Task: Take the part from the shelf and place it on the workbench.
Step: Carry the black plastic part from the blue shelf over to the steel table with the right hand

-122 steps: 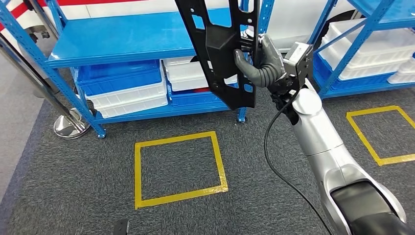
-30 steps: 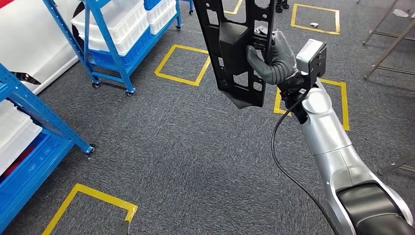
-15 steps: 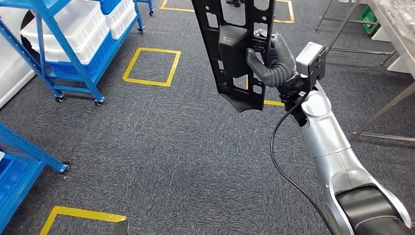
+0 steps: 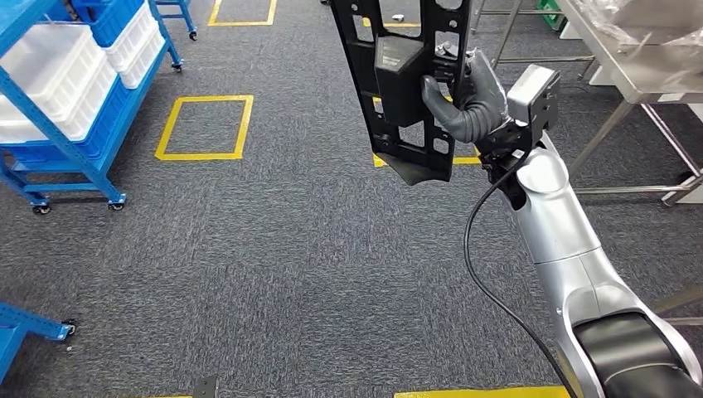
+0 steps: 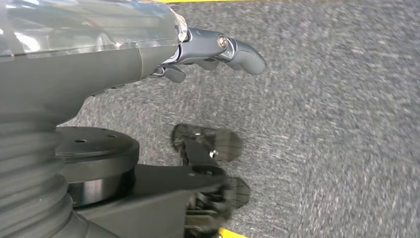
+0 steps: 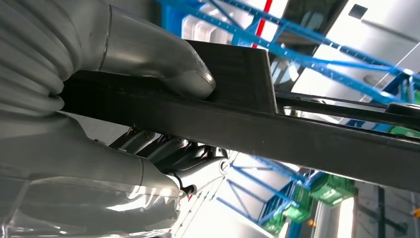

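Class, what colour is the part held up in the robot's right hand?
Black, clearest in the head view: the part gripped by the right hand.

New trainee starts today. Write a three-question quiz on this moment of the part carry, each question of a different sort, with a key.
1. True or false: the black part already lies on the metal workbench.
2. Which hand grips the part? A) the left hand B) the right hand C) both hands
3. Fill in: the part hangs above the grey ____ floor, with a yellow tape square to one side.

Key
1. False: it is held upright in the air, apart from the workbench, which stands to the robot's right.
2. B: the thumb and fingers close around the part's edge; the left hand holds nothing, its fingers loosely curled over the floor.
3. carpet
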